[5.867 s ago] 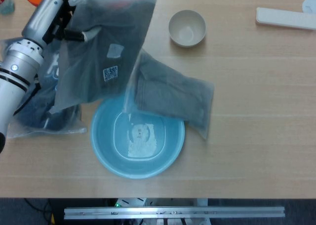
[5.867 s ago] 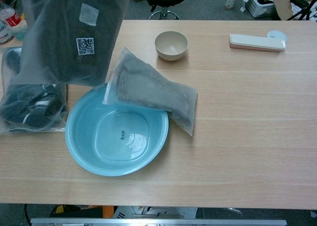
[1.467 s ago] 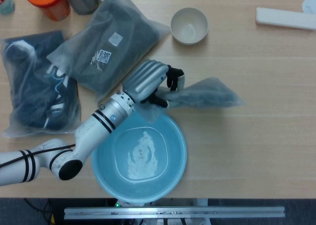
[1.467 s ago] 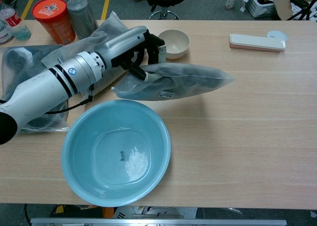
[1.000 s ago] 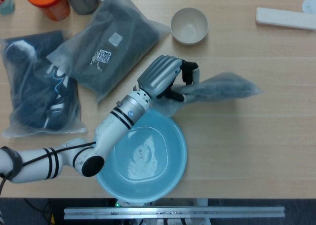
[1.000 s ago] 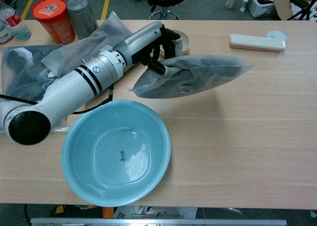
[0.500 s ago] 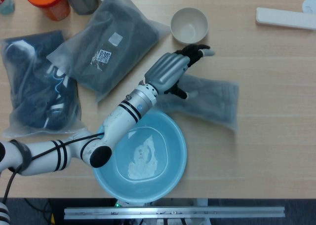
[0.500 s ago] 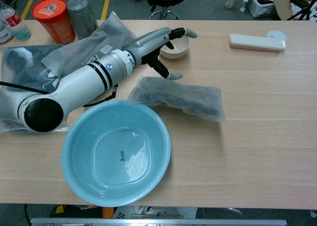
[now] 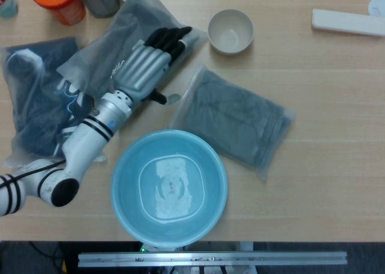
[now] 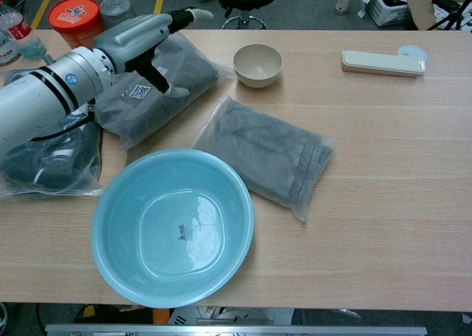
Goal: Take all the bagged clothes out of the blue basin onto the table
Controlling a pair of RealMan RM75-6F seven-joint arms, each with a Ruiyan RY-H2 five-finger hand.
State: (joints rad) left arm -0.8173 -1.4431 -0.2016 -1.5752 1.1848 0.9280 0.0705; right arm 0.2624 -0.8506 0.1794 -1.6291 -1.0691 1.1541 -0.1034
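Left hand point(image 9: 143, 63): fingers spread, holding nothing, above dark bag point(image 10: 158, 93).
Grey bag point(image 9: 234, 119): flat on table point(image 9: 325, 136), beside basin point(image 9: 169, 187).
Right hand: unseen.

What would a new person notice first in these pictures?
The big blue basin at the table's near edge, with nothing in it. Just beyond it the grey bagged garment lies flat on the wood, and the left hand, holding nothing, hovers over the dark bag further left.

Pale blue round plastic basin point(image 9: 169, 188), grey folded garment in clear bag point(image 9: 236, 119) (at its one o'clock), cream round bowl point(image 9: 230, 31), silver-and-black left hand point(image 9: 144, 65), light wooden table point(image 9: 325, 136).
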